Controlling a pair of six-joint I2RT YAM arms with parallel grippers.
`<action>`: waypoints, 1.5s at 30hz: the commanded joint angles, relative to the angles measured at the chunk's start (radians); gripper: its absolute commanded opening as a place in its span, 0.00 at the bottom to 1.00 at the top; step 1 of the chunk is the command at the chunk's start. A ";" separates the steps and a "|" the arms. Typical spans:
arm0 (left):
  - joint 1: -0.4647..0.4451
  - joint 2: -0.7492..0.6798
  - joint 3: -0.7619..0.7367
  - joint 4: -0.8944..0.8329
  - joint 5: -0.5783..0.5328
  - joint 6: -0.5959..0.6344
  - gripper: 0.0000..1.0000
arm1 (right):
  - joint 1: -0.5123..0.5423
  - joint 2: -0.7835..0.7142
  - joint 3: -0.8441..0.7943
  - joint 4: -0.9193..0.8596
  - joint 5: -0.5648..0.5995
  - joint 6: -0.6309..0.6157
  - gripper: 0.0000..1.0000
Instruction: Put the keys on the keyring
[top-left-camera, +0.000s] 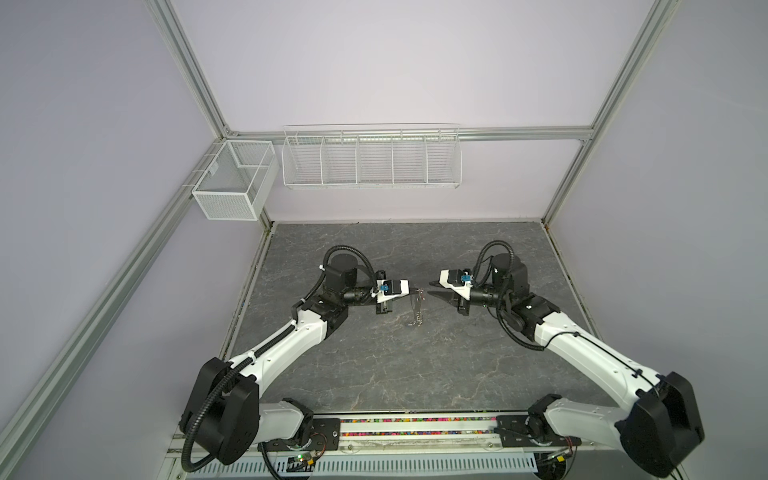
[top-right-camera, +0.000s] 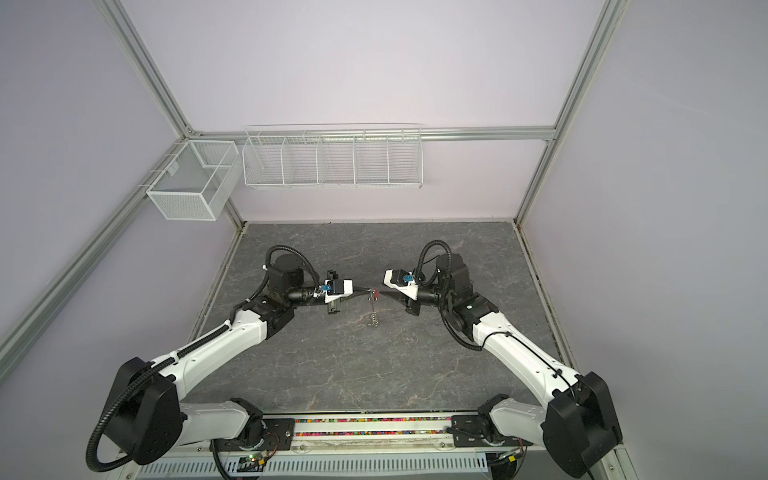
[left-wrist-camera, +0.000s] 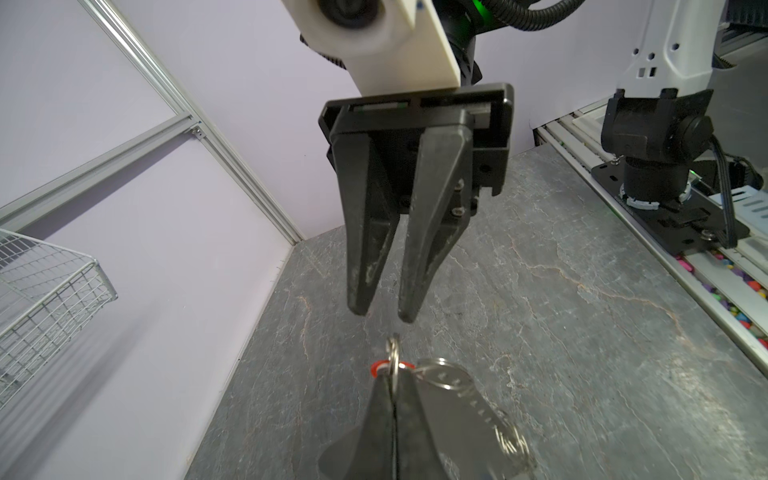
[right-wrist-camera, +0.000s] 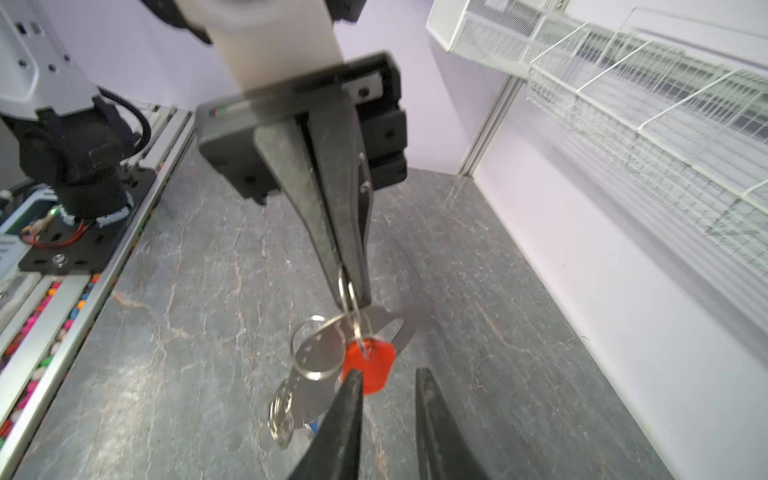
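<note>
Above the grey marbled counter (right-wrist-camera: 187, 316), my left claw (right-wrist-camera: 352, 287) clamps the flat silver keyring (right-wrist-camera: 316, 350) aloft, presenting the orange-red-tagged key (right-wrist-camera: 374, 358) to my parted right claw (left-wrist-camera: 384, 314).

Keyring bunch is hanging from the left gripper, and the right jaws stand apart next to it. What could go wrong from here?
1. The left gripper pinches only a small silver ring at its very tips, with the keyring dangling below; a slip would likely drop everything.
2. The open right gripper sits close by the orange-red tag; moving it could snag the bunch or set it swinging.
</note>
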 joint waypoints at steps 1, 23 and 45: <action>0.008 0.011 0.000 0.099 0.051 -0.062 0.00 | 0.001 -0.009 0.012 0.041 0.001 0.086 0.33; 0.009 0.049 0.003 0.205 0.088 -0.140 0.00 | 0.040 0.066 0.110 -0.073 -0.058 0.020 0.28; 0.009 0.022 0.064 -0.108 -0.031 0.081 0.26 | 0.047 0.083 0.189 -0.327 0.044 -0.064 0.07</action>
